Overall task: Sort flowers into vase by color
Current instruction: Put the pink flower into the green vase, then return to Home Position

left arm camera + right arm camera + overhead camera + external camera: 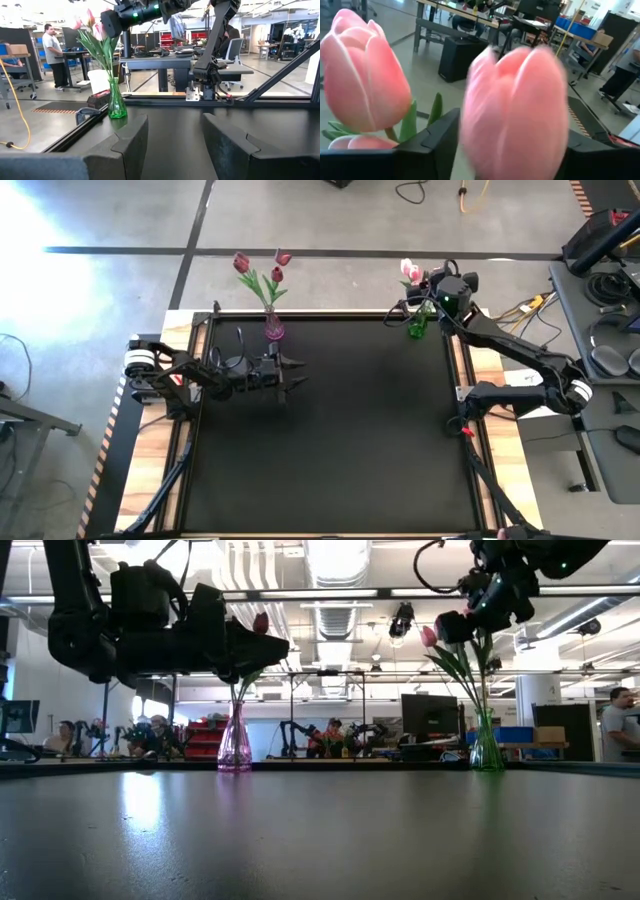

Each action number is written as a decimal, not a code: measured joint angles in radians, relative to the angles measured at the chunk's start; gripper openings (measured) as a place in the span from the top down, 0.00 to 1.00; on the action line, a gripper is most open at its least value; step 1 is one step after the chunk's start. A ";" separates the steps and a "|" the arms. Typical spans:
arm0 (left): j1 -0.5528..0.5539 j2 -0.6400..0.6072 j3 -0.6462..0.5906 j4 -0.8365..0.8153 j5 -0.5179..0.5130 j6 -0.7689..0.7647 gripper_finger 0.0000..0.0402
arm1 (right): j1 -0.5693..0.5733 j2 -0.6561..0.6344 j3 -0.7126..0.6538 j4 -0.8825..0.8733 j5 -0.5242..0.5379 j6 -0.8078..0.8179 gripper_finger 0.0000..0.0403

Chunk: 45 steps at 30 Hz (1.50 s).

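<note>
Step in hand: placing the last pink tulip (pixel 515 112). The right gripper (pixel 432 288) hangs over the green vase (pixel 417 327) at the mat's one o'clock corner, its fingers open around that bloom. Maroon tulips (pixel 258 268) stand in the pink vase (pixel 273 330) at eleven. The left gripper (pixel 290 371) waits, released. Next: draw the right gripper back.

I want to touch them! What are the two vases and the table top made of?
The purple vase and the green vase look like tinted glass: light passes through them and they glint. It could be clear plastic. The table top looks like a dark mat with a soft sheen, maybe rubber or plastic; the low view shows pale reflections on it.
</note>
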 joint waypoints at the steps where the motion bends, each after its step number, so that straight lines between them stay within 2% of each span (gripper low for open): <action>1: 0.000 0.000 0.000 0.000 0.000 0.000 0.57 | 0.000 0.000 0.013 -0.019 0.000 0.000 0.49; 8: 0.000 0.000 0.000 0.000 0.000 0.000 0.57 | 0.000 0.000 0.113 -0.127 -0.005 0.018 0.43; 13: 0.000 0.000 0.000 -0.001 0.000 0.000 0.57 | 0.000 0.000 0.193 -0.172 -0.013 0.001 0.43; 18: 0.000 0.000 0.000 -0.008 -0.001 0.001 0.57 | 0.001 0.000 0.271 -0.225 -0.082 -0.032 0.43; 27: 0.000 0.000 0.000 -0.008 -0.002 0.015 0.59 | 0.012 0.000 0.370 -0.265 -0.086 -0.078 0.46; 31: 0.000 -0.001 0.000 -0.007 -0.002 0.027 0.63 | 0.032 -0.017 0.397 -0.312 -0.123 -0.115 0.56; 35: 0.002 -0.020 -0.009 -0.007 -0.002 0.047 0.69 | 0.068 -0.075 0.380 -0.331 -0.266 -0.138 0.77; 38: 0.010 -0.050 -0.029 -0.008 -0.002 0.054 0.75 | 0.090 -0.134 0.324 -0.324 -0.417 -0.140 0.94; 41: 0.024 -0.086 -0.057 -0.009 -0.002 0.054 0.82 | 0.110 -0.191 0.235 -0.279 -0.522 -0.129 0.97; 45: 0.040 -0.138 -0.091 -0.008 -0.002 0.054 0.92 | 0.139 -0.244 0.094 -0.193 -0.602 -0.125 0.98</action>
